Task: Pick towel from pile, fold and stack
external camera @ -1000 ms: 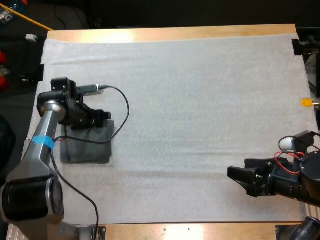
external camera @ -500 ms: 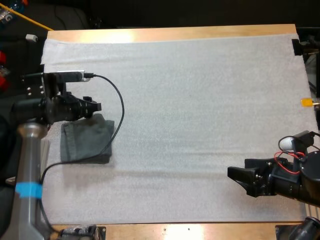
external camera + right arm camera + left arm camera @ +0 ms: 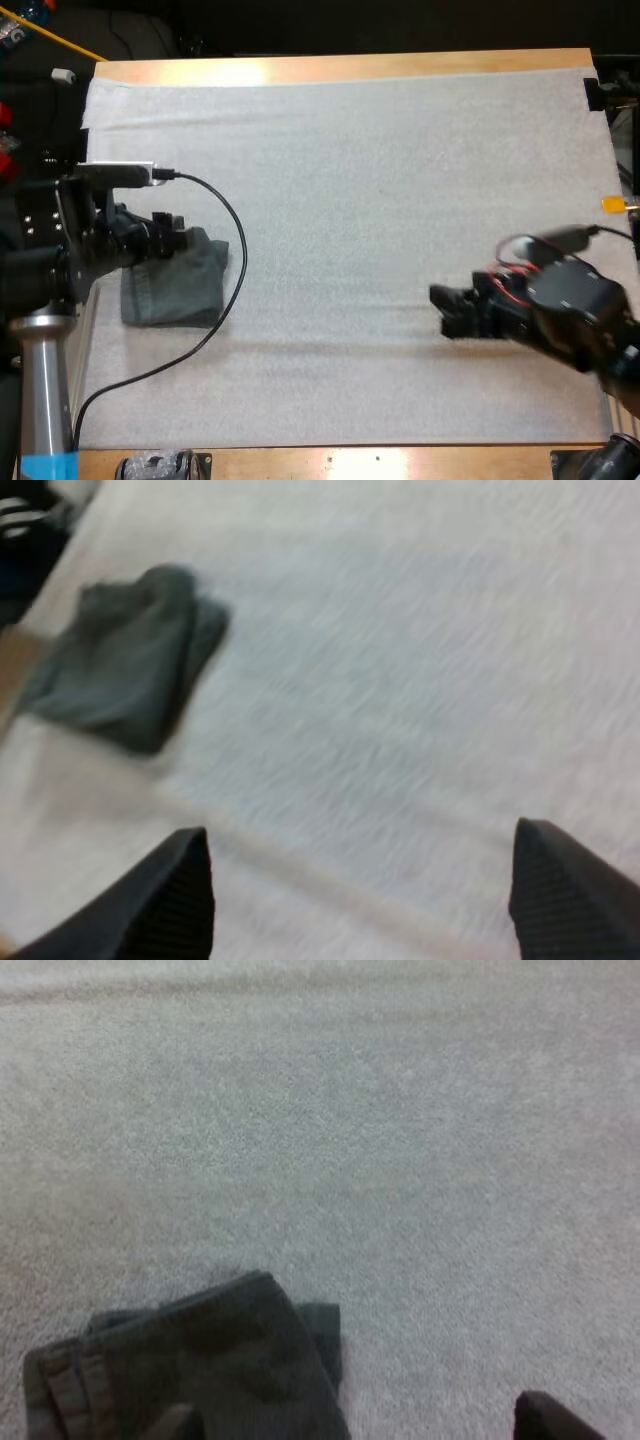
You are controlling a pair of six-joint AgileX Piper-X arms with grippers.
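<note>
- You have no text, label, brand, number or sign that can be read here: not on the towel (image 3: pixel 180 292), the mat (image 3: pixel 380 180) or the bench (image 3: pixel 340 66).

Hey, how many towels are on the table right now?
1. The folded towel lies near the left edge of the mat in the high view; its layers could hide another.
</note>
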